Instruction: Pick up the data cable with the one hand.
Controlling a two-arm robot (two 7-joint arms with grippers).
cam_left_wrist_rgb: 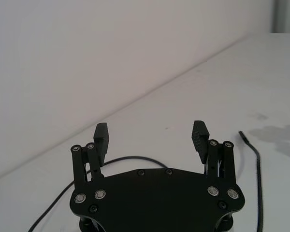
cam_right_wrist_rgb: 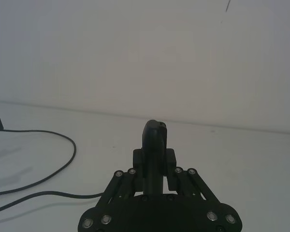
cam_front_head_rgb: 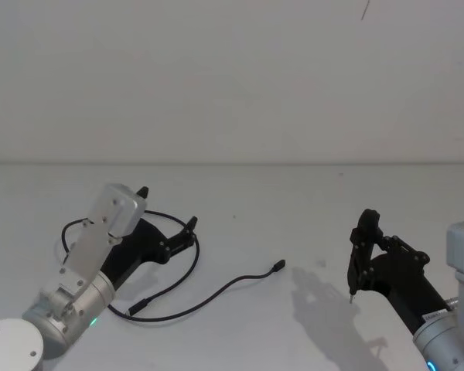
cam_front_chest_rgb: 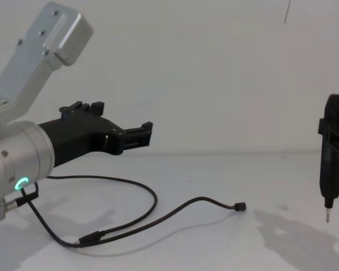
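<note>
The data cable [cam_front_head_rgb: 216, 295] is a thin black cord lying on the white table [cam_front_head_rgb: 294, 201]. It forms a wide loop at the left and trails right to a small plug [cam_front_head_rgb: 278, 267]. My left gripper [cam_front_head_rgb: 168, 207] hovers above the loop, open, with nothing between its fingers. In the left wrist view its fingertips [cam_left_wrist_rgb: 101, 131] stand wide apart over the cable [cam_left_wrist_rgb: 257, 164]. The chest view shows the left gripper [cam_front_chest_rgb: 116, 117] well above the cable [cam_front_chest_rgb: 175, 212]. My right gripper [cam_front_head_rgb: 365, 236] is off to the right, shut on a slim black pen-shaped tool [cam_front_chest_rgb: 332, 164].
The tool's metal tip [cam_front_chest_rgb: 327, 217] points down just above the table, right of the cable's plug [cam_front_chest_rgb: 240, 206]. A white wall rises behind the table. In the right wrist view the cable [cam_right_wrist_rgb: 63, 140] curves off to one side of the tool [cam_right_wrist_rgb: 154, 133].
</note>
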